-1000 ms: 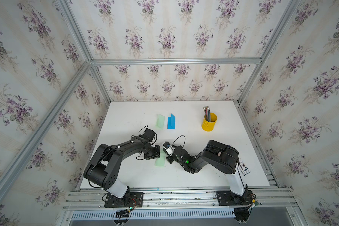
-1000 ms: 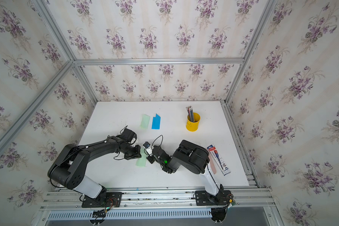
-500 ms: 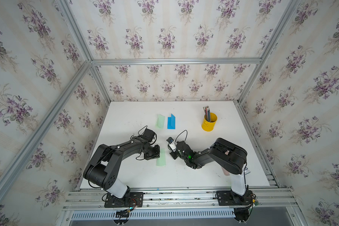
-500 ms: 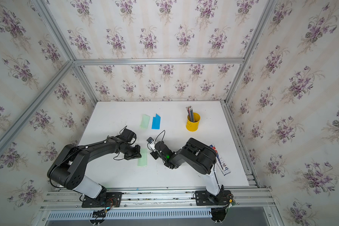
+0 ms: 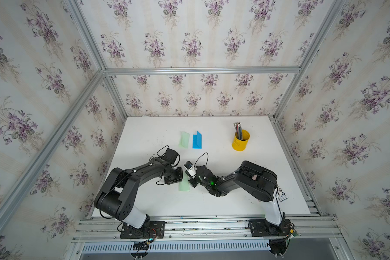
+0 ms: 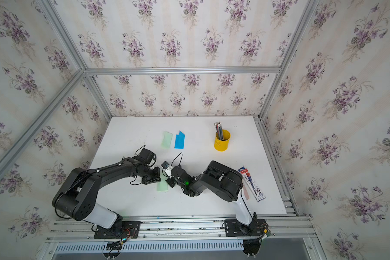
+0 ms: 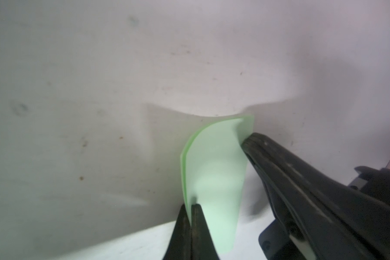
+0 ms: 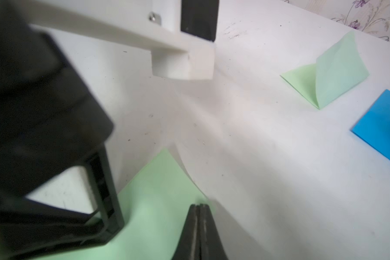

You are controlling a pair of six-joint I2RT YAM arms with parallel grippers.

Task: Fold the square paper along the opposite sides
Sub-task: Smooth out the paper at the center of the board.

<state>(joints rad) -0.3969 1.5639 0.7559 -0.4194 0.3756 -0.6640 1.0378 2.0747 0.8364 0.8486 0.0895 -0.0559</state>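
Green paper (image 7: 214, 180) matt; table (image 7: 99, 90) smooth (scuffed), probably laminate.

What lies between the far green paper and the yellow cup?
A blue paper, close beside the far green paper; from it to the yellow cup the white table is bare. Both top views show this.

Lab test cell: aluminium frame (image 5: 200, 70), wallpapered panels (image 5: 189, 33)

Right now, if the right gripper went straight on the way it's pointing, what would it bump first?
Probably the green paper: the right gripper, jaws shut at the edge of the green paper, points down at it. The left gripper sits off to one side; depth is hard to judge.
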